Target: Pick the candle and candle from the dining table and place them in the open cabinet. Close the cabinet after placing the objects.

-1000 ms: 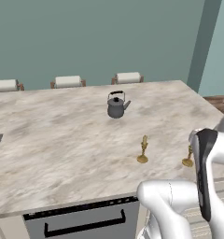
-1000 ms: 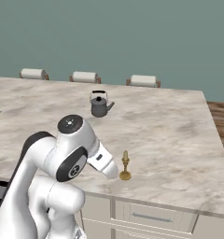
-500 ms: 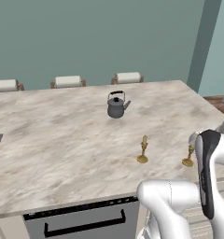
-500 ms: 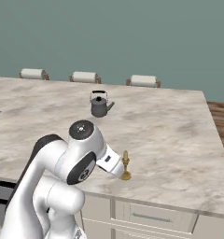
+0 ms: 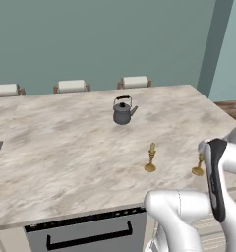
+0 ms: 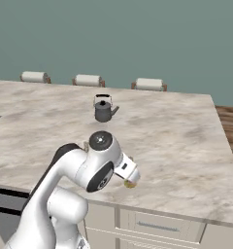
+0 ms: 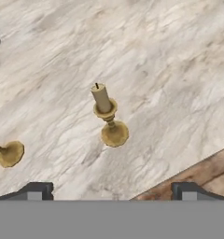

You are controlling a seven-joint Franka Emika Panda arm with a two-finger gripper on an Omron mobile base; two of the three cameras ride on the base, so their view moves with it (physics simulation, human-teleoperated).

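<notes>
On veined marble (image 7: 170,70), brass-footed candles (image 7: 108,116).

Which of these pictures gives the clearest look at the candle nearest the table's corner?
The hand view: that candle stands whole and large, upright on the dining table. The left base view shows it small, partly behind the arm. The right base view shows just its brass foot under the arm.

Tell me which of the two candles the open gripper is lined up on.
The candle nearer the table's right-hand end: it stands centred between the fingertips, while the other candle sits off to the side, nearer the kettle.
</notes>
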